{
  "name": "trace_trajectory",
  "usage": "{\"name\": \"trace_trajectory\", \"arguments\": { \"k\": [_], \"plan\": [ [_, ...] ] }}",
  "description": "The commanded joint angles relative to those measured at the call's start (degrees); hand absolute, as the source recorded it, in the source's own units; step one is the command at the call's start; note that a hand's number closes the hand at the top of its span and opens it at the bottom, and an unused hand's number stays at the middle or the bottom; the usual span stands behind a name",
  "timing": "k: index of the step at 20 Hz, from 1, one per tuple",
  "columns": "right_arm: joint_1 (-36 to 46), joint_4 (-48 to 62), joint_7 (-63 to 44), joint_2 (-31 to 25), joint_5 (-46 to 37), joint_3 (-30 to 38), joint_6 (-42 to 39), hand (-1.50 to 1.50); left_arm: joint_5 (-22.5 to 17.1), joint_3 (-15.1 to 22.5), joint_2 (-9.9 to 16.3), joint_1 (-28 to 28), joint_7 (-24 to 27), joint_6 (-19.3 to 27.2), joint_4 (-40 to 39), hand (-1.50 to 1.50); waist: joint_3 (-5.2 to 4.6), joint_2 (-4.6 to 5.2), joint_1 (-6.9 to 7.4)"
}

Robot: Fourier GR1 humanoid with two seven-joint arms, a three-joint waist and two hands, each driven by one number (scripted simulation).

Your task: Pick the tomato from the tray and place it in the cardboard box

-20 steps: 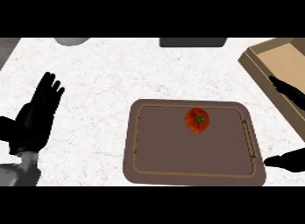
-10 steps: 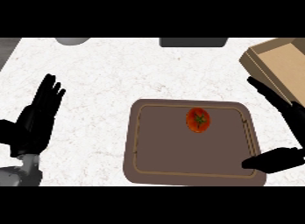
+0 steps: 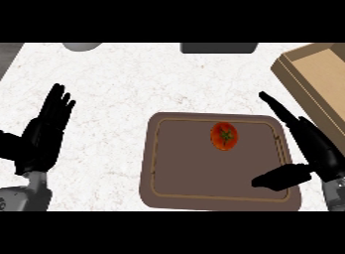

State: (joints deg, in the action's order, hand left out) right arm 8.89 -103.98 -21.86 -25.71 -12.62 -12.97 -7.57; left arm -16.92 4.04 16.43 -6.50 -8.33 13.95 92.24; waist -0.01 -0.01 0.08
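Currently: right hand [image 3: 312, 151] fingers wide, tomato [image 3: 224, 135] just left of them on tray [image 3: 168, 188]; close around tomato centrally. Left hand [image 3: 43, 133] open, resting.

Single head view, looking steeply down on the white speckled worktop [image 3: 132, 79] from the robot's own side, fairly close. Forearms enter at the lower edge; worktop's far edge is out of view beyond the top. No second view, so no overlap.
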Motion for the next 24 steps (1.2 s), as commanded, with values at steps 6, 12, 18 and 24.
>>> {"name": "trace_trajectory", "arguments": {
  "k": [6,12,18,24],
  "plan": [
    [-2.40,-0.41,0.16,8.07,-7.92,0.49,-0.46,-1.50,4.15,-1.12,-2.93,1.40,-3.12,-1.44,4.08,0.00,0.01,-0.05,-0.08],
    [2.76,8.28,2.35,12.66,-11.06,1.15,-1.83,-1.50,6.01,-1.85,-4.91,3.19,-2.43,-2.89,4.47,0.00,0.01,0.00,0.16],
    [0.32,9.75,5.51,11.90,-15.43,3.08,-1.89,-1.50,7.63,-2.78,-7.51,0.62,0.14,-3.37,-0.08,0.00,0.01,-0.01,-0.12],
    [1.73,12.29,6.71,14.06,-17.54,4.92,-3.60,-1.50,7.89,-4.90,-7.15,2.85,-5.06,-4.41,5.85,0.00,0.01,-0.03,0.00]
  ]
}}
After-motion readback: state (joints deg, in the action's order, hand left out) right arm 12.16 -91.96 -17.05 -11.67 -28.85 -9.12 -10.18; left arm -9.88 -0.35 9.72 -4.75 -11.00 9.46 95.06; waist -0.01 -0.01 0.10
